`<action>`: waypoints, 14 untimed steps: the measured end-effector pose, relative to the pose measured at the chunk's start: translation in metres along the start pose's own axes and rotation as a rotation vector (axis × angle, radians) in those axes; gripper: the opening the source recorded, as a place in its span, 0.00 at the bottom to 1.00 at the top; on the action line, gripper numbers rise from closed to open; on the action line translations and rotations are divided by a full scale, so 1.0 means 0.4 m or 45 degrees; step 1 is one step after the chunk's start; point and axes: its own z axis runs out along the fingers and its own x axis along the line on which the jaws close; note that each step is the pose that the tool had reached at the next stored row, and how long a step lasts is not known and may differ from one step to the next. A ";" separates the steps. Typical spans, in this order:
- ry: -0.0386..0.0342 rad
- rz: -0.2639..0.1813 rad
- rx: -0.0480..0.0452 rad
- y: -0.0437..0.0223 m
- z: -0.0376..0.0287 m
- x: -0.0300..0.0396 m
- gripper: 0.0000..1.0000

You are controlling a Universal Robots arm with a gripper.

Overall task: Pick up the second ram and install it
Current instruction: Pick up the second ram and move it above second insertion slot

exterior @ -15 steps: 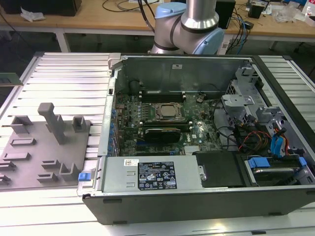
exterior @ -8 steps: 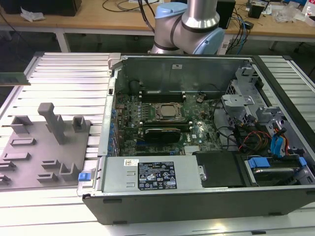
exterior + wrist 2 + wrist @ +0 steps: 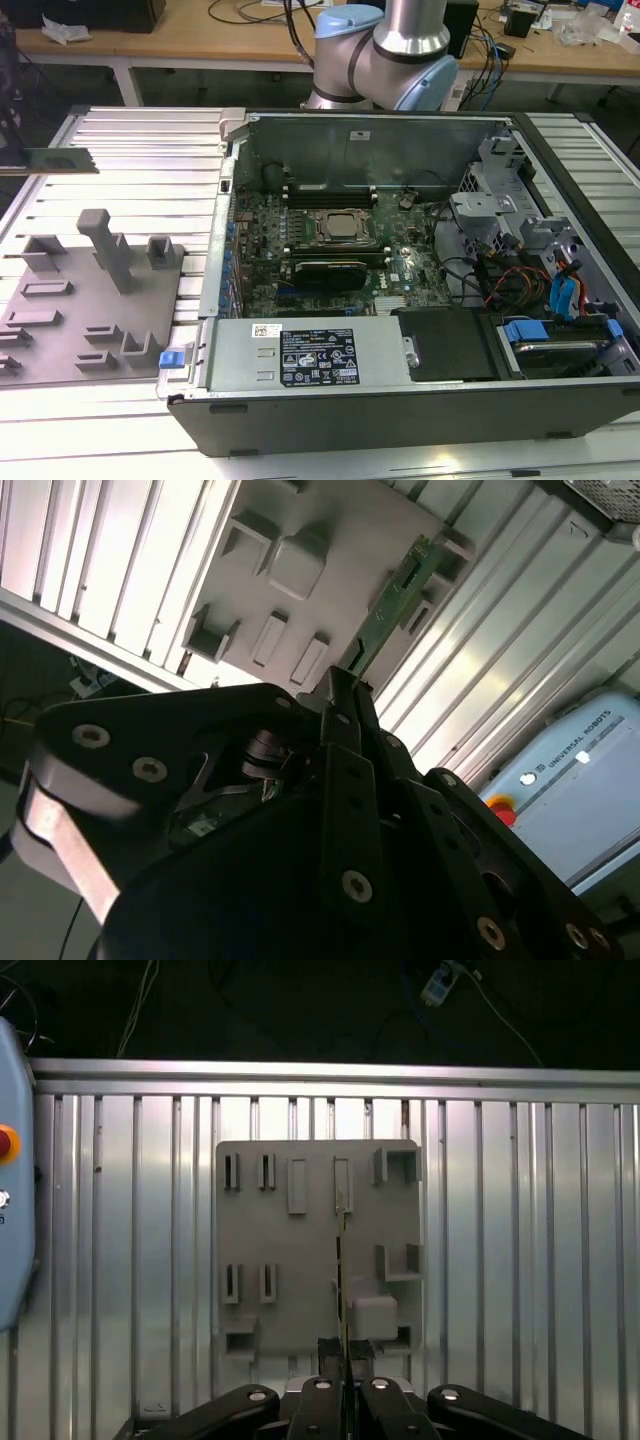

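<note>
Currently the gripper (image 3: 344,1358) is clamped shut on the second ram (image 3: 343,1250). In the first wrist view its fingers (image 3: 326,1360) pinch the stick near its middle. The stick shows edge-on as a thin line running out over the middle of the grey fixture plate (image 3: 290,1260). In the second wrist view the green board (image 3: 398,595) sticks straight out from the closed tips, w/ the plate's blocks and slots behind it.

In the exterior view the ram (image 3: 55,160) hangs level in the air by the far corner of the ribbed metal table (image 3: 150,140), at the exterior view's left. It sits above the plate (image 3: 60,320) and isn't touching plate or table. The plate lies flat on the table nr that same edge.

The open PC case (image 3: 400,425) takes up the table's middle and the exterior view's right, well apart from the ram. Inside is the mobo (image 3: 405,270) w/ the silver CPU socket (image 3: 335,228) approx central. A black card (image 3: 325,272) lies just beside the socket on the near side. The PSU (image 3: 310,355) runs along the case's near wall.

The arm (image 3: 385,45) rises behind the case's far wall. A light-blue box (image 3: 10,1160) w/ a red button sits at the table's edge in both wrist views.
</note>
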 end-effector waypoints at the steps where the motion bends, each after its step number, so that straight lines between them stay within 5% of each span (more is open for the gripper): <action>1: 0.0000 0.000 0.000 -0.018 -0.001 0.000 0.13; 6: 0.0000 0.000 0.000 -0.064 -0.003 -0.002 0.13; 10: 0.0000 0.000 0.000 -0.117 -0.005 -0.004 0.13; 14: 0.0001 0.000 0.000 -0.148 -0.007 -0.004 0.13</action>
